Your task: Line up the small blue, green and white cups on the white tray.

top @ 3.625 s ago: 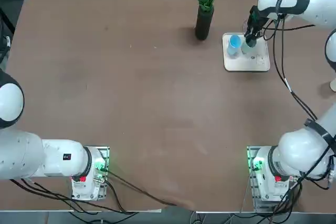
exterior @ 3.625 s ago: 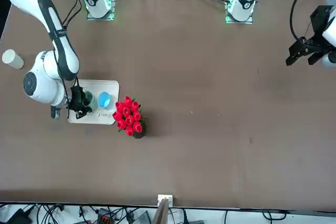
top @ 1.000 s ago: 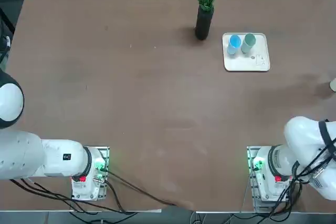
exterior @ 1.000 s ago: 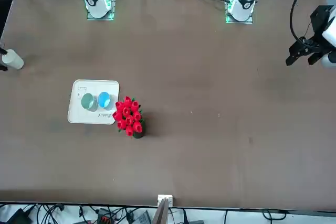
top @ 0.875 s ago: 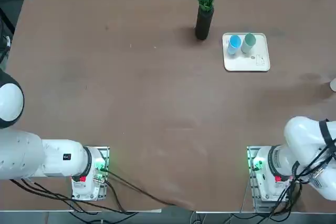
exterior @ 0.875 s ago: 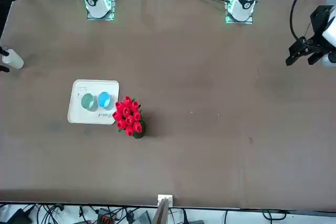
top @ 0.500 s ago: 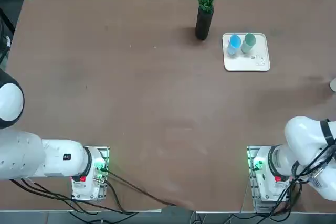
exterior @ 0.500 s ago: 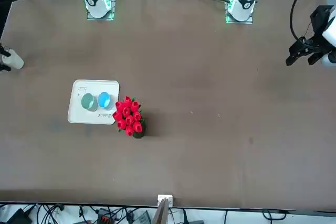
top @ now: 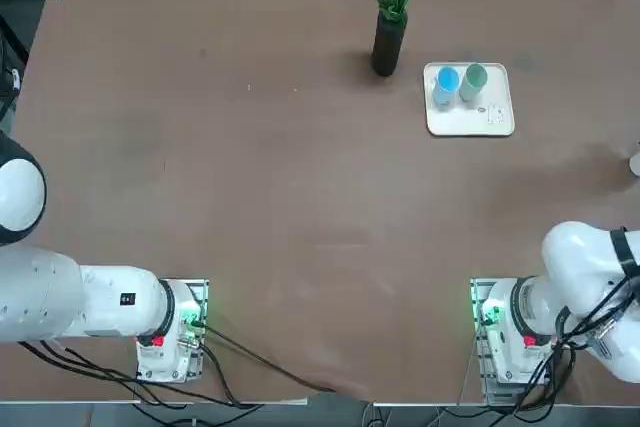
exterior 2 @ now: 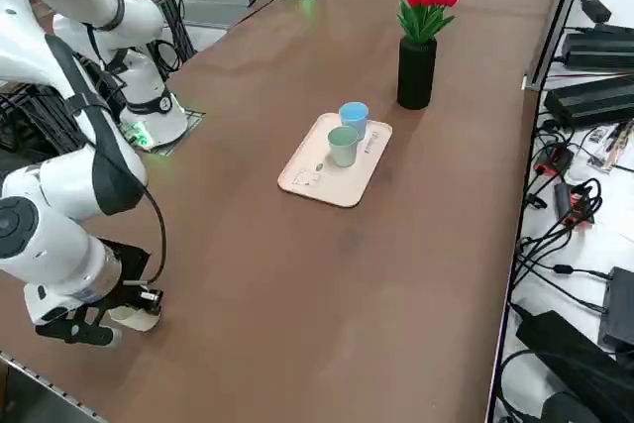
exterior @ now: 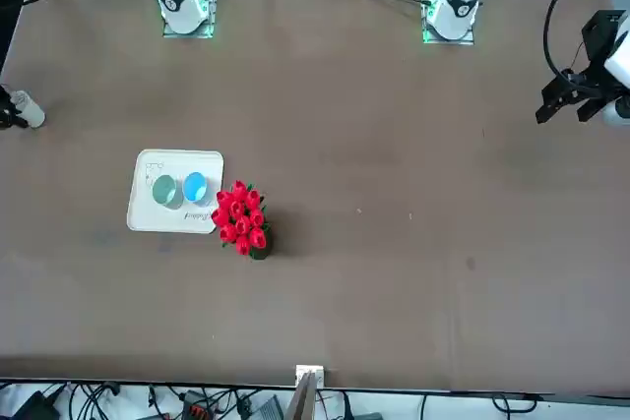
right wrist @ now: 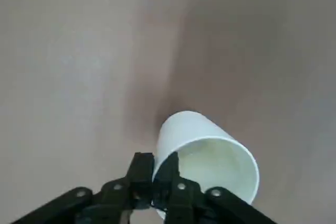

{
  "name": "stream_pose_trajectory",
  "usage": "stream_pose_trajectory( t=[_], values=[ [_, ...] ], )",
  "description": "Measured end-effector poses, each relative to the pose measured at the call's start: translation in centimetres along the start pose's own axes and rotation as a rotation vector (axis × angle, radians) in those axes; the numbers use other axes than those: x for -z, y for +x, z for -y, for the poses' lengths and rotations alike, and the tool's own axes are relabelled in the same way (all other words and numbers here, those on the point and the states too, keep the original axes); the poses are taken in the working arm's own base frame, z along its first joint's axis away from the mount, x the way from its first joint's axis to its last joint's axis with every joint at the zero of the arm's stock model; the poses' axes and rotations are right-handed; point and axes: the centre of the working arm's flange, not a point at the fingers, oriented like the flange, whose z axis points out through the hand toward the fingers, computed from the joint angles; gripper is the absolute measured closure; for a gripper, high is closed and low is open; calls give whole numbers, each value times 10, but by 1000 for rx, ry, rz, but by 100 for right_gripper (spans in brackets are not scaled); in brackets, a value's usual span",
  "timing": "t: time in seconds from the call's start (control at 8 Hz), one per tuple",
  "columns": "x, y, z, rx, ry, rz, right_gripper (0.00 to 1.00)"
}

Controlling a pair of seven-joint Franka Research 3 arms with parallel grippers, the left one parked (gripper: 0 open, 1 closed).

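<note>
The blue cup (top: 446, 80) and the green cup (top: 474, 77) stand upright side by side along the far edge of the white tray (top: 470, 123). The right side view shows the same blue cup (exterior 2: 354, 116), green cup (exterior 2: 343, 144) and tray (exterior 2: 315, 181). The white cup (right wrist: 207, 156) sits at the table's right edge, far from the tray. My right gripper (right wrist: 156, 176) is shut on its rim, with one finger inside the mouth and one outside. From the side, the gripper (exterior 2: 121, 310) is low over the white cup (exterior 2: 140, 320). Only a sliver of that cup (exterior: 28, 109) shows in the top view.
A tall dark vase of red flowers (top: 388, 42) stands just left of the tray, also seen in the side view as the vase (exterior 2: 417, 71). The table edge runs right beside the white cup. Cables and equipment lie on the floor beyond the far edge.
My right arm left the tray, where it had been at the green cup, and swung to the table's right edge. Over the last second its fingers closed on the white cup's rim.
</note>
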Motion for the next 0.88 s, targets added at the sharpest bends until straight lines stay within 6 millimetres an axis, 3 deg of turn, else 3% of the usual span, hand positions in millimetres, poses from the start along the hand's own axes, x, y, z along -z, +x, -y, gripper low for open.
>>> stream_pose_trajectory(
  t=[0.25,0.38,0.62,0.88],
  values=[
    [20,-15,20,36,-7,23,97],
    [42,-33,39,49,-14,43,97],
    [91,-97,100,51,-43,87,97],
    [119,-185,180,22,-43,93,97]
  ],
)
